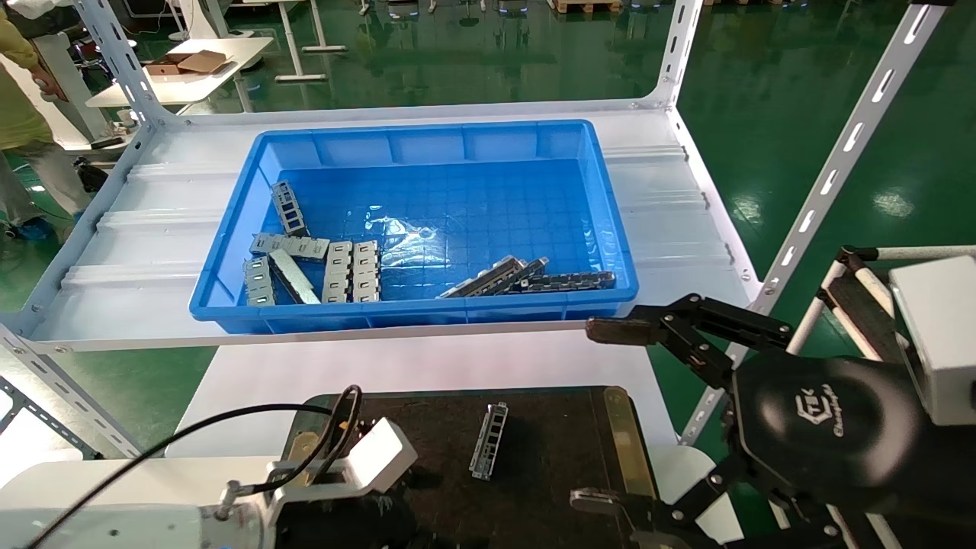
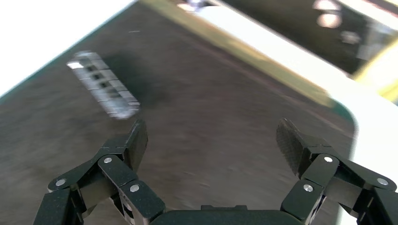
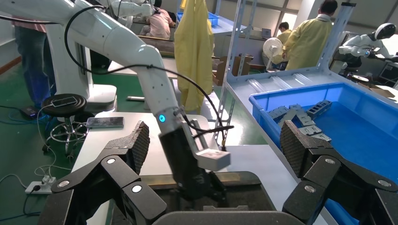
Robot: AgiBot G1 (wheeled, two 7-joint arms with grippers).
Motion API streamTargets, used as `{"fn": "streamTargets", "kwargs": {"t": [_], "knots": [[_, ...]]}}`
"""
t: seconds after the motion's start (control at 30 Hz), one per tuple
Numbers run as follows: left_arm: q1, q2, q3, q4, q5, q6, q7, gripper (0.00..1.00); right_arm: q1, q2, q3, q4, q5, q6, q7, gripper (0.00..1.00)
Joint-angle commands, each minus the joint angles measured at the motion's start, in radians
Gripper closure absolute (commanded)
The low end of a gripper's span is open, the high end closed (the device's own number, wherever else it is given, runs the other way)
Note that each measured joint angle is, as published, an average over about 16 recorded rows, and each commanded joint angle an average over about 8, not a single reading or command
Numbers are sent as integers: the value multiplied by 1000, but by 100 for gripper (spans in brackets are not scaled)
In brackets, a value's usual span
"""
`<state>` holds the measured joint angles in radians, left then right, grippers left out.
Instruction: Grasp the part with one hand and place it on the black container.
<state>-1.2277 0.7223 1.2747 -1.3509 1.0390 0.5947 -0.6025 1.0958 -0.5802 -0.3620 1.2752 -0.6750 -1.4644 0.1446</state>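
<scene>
1. The left tool (image 2: 211, 140) hangs low over the black container (image 1: 549, 457), its jaws spread wide and empty.
2. The part (image 1: 489, 441) lies flat on the black container's felt, just beside the left tool and free of it.
3. The blue bin (image 1: 610, 229) sits on the shelf (image 1: 152, 229) behind, with more metal parts inside.
4. The right tool (image 1: 602, 415) hovers past the container's right edge, its jaws released and empty.
</scene>
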Motion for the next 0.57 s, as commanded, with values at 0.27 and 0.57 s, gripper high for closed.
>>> {"fn": "streamTargets", "kwargs": {"t": [0.27, 0.57], "knots": [[81, -78, -154, 42, -280, 302, 357, 0, 0, 0, 0, 0, 0, 0, 0, 0], [122, -107, -222, 173, -407, 503, 546, 0, 0, 0, 0, 0, 0, 0, 0, 0]]}}
